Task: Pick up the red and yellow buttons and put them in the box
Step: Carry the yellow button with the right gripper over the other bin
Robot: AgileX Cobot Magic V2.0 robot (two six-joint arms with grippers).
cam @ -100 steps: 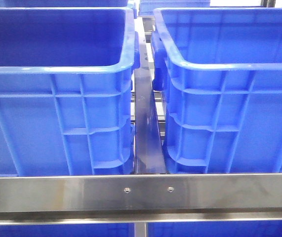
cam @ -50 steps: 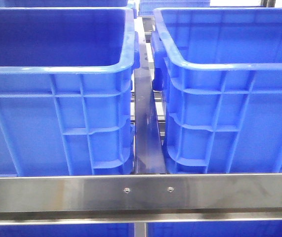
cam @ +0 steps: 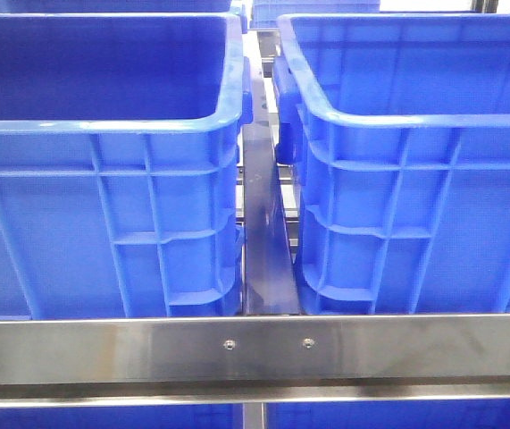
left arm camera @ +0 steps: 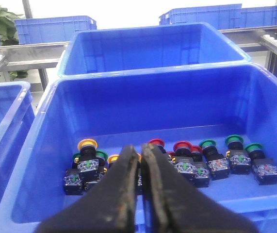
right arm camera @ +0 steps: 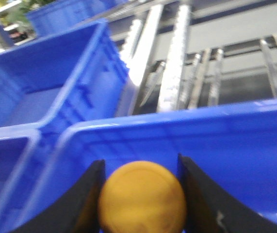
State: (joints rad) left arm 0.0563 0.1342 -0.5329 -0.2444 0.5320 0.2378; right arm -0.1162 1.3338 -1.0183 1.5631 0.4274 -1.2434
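In the left wrist view, several push buttons with black bodies lie along the floor of a blue crate (left arm camera: 153,102): yellow-capped ones (left arm camera: 87,144), red-capped ones (left arm camera: 182,146) and green-capped ones (left arm camera: 208,143). My left gripper (left arm camera: 139,149) hangs above them, shut, with nothing between its fingers. In the right wrist view my right gripper (right arm camera: 140,164) is shut on a yellow button (right arm camera: 142,199), whose round cap fills the gap between the fingers. It hovers over the inside of a blue box (right arm camera: 216,145). Neither gripper shows in the front view.
Two tall blue crates (cam: 103,125) (cam: 415,116) stand side by side behind a steel rail (cam: 255,349), with a narrow gap between them. More blue crates (left arm camera: 157,48) and metal roller racks (right arm camera: 177,58) stand beyond.
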